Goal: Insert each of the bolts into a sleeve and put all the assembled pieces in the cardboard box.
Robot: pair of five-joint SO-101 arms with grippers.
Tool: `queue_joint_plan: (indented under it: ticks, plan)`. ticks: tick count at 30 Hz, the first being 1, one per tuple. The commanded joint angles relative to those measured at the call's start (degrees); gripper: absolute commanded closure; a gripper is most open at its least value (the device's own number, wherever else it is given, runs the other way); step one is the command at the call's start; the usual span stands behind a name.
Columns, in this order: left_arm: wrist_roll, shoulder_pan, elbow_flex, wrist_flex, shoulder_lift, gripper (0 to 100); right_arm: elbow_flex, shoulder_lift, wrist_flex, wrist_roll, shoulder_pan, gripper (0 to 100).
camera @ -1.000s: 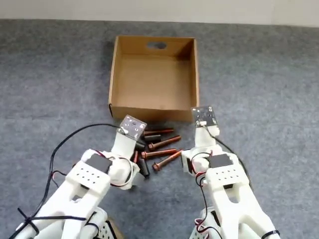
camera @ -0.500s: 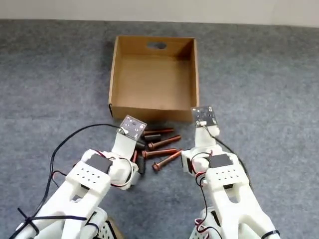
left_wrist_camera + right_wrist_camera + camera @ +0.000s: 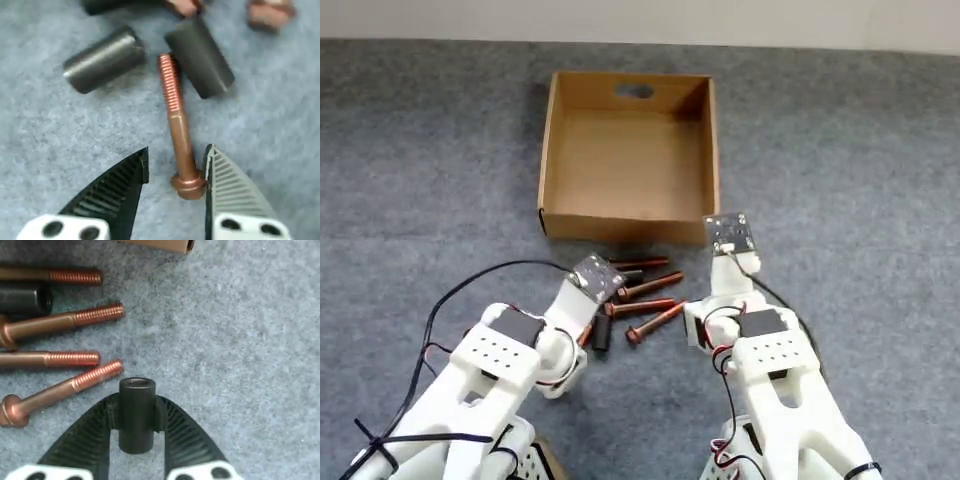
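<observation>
Several copper bolts (image 3: 642,306) lie on the grey carpet just in front of the cardboard box (image 3: 545,150). My left gripper (image 3: 177,150) is open low over the carpet, its fingers on either side of one copper bolt (image 3: 178,125) near the head. Two dark sleeves (image 3: 102,60) (image 3: 202,60) lie just past that bolt's threaded end. My right gripper (image 3: 136,402) is shut on a black sleeve (image 3: 136,412), whose open bore points away from the wrist. It sits beside the threaded ends of several bolts (image 3: 65,320).
The box stands open with a bare floor (image 3: 630,160) and a handle slot in its far wall. A black cable (image 3: 470,280) loops over the carpet by the left arm. Another dark sleeve (image 3: 22,299) lies among the bolts.
My left wrist has swung, drawing its fingers away from the bolt pile, and a black sleeve beside it has shifted slightly. The right arm has stayed still with its sleeve.
</observation>
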Motion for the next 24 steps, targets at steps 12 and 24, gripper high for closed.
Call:
queue_joint_plan:
  ticks: [12,24]
  plan:
    - [-34.81,-20.79,-0.22,1.05,0.13,82,-0.13,-0.84,-0.75,-0.35,-0.4,99.3]
    - [-60.66,-41.19,-0.22,-20.22,0.04,96,-0.13,-0.84,-0.75,-0.35,-0.4,99.3]
